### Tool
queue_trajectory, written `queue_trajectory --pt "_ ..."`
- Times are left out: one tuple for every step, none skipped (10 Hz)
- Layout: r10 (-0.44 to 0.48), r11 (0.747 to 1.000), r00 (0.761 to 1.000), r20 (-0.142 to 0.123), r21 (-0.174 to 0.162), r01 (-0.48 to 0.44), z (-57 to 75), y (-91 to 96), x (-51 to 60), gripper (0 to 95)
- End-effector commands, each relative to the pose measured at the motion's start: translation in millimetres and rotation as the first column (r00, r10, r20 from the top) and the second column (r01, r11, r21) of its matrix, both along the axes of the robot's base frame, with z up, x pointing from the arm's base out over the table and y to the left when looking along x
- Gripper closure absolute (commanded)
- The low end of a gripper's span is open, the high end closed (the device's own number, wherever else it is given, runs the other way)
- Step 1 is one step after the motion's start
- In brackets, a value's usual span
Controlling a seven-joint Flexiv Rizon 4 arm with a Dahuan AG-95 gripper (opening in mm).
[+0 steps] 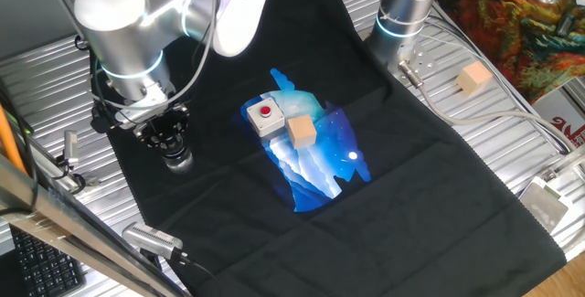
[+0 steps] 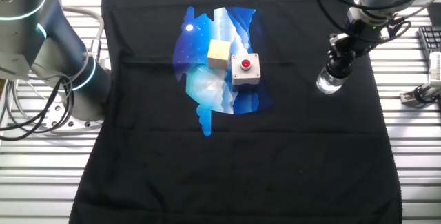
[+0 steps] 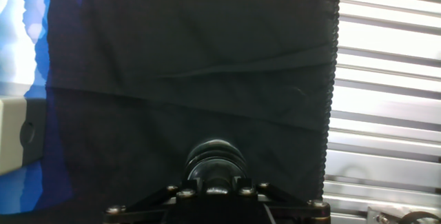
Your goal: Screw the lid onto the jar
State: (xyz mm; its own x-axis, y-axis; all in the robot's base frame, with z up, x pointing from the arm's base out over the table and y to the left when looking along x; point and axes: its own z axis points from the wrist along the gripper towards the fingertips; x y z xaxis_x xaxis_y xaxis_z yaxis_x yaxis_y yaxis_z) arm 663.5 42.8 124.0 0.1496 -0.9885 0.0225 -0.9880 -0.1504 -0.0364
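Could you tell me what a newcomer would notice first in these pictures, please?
Probably the bright blue print on the black cloth, with the grey box with a red button and a tan wooden cube standing on it side by side. Next, the pincer at the cloth's edge, holding the jar up, with the lid black between its fingers.

Matt black cloth (image 2: pixel 275 155) with a glossy blue print at frame centre, ribbed bare-metal bench (image 2: pixel 413 155), pale raw wooden cube (image 2: pixel 219 53), clear glass jar (image 2: pixel 329 80), smooth grey plastic box (image 2: pixel 245 69).
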Motion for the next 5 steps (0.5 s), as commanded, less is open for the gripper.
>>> queue_trajectory --pt "-0.007 1.0 1.0 -0.001 0.012 0.007 -0.2 0.0 0.5 95.0" --pt "-0.006 1.0 1.0 -0.003 0.006 0.006 -0.2 0.0 0.5 95.0" --pt "-0.006 1.0 1.0 0.0 0.005 0.006 -0.3 -0.1 0.5 95.0" --pt "-0.009 1.0 1.0 0.002 0.009 0.009 -0.8 -0.1 0.6 95.0" --pt "-0.008 1.0 1.0 0.003 0.012 0.008 -1.2 -0.1 0.7 95.0"
